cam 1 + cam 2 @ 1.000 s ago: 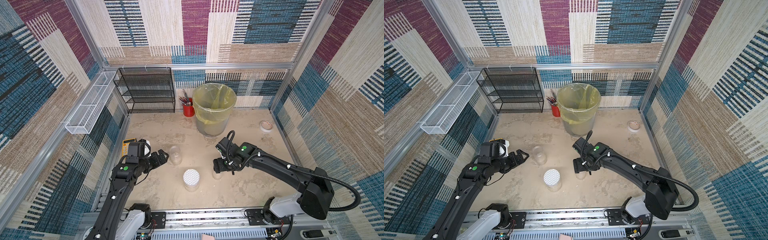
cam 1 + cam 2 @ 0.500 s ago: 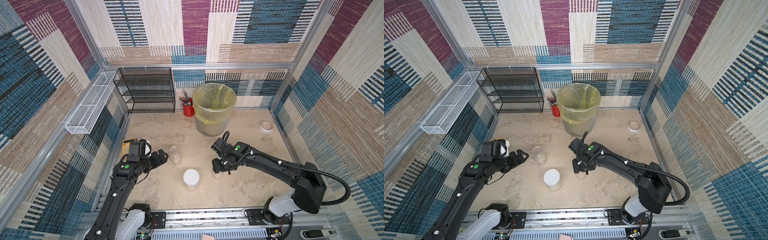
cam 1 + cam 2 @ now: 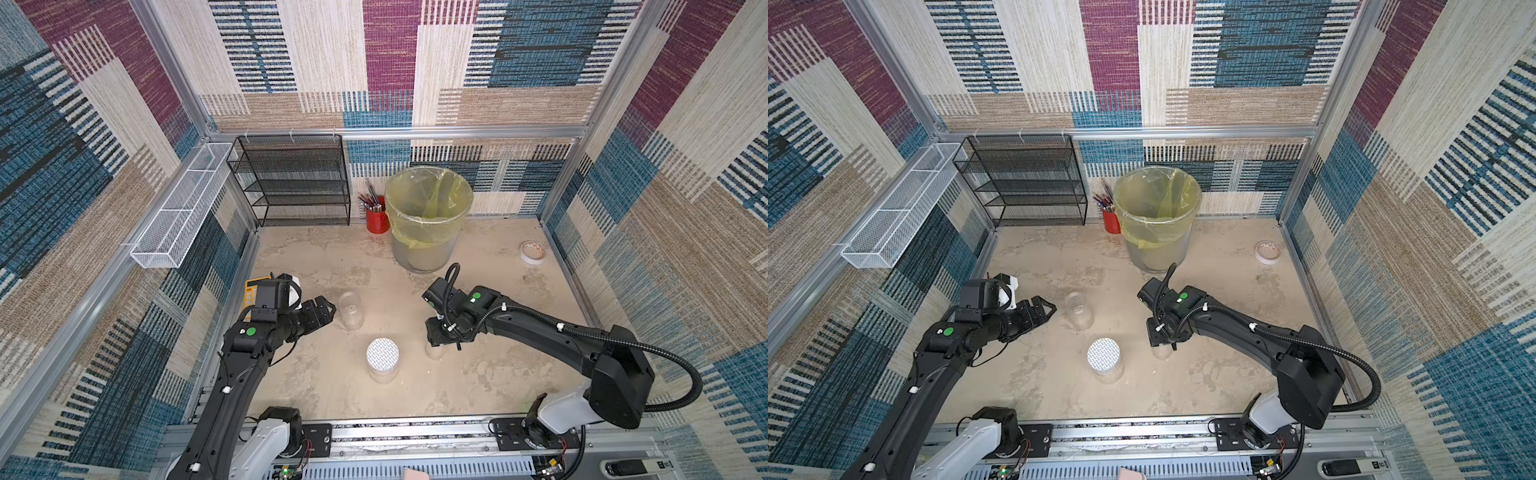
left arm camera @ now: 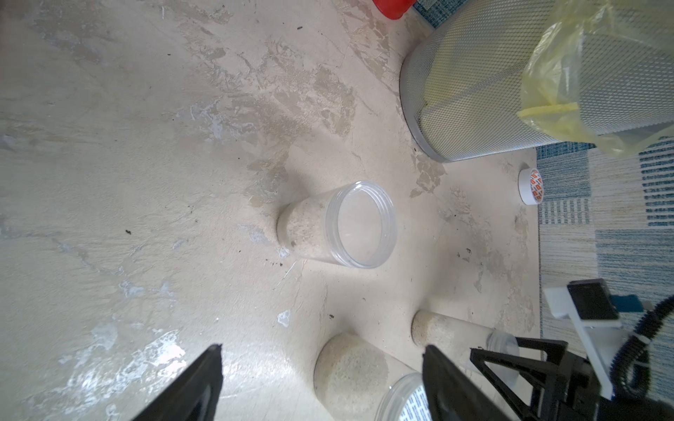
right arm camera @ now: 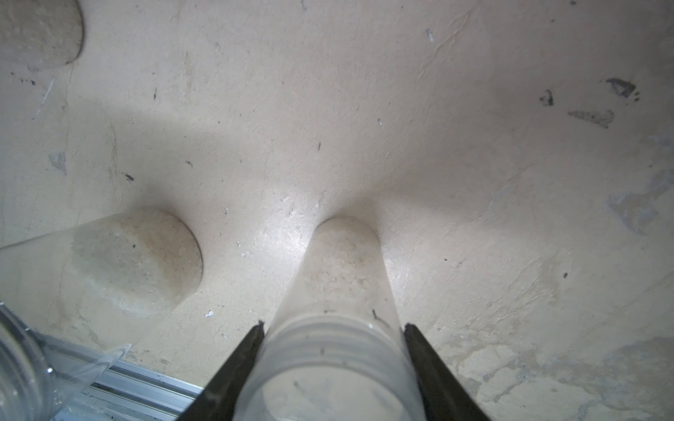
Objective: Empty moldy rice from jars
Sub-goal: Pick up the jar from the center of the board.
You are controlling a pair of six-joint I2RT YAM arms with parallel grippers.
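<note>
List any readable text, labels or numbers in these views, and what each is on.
No text here can be read.
White jar lid: dark grid-like print, too small to read.
Tape roll: orange marks on its core, blurred, no letters made out.
Yellow object: dark markings, too small to read.

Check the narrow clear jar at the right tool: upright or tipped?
Upright: the narrow clear jar stands base-down on the table, pale rice settled at its bottom.
</note>
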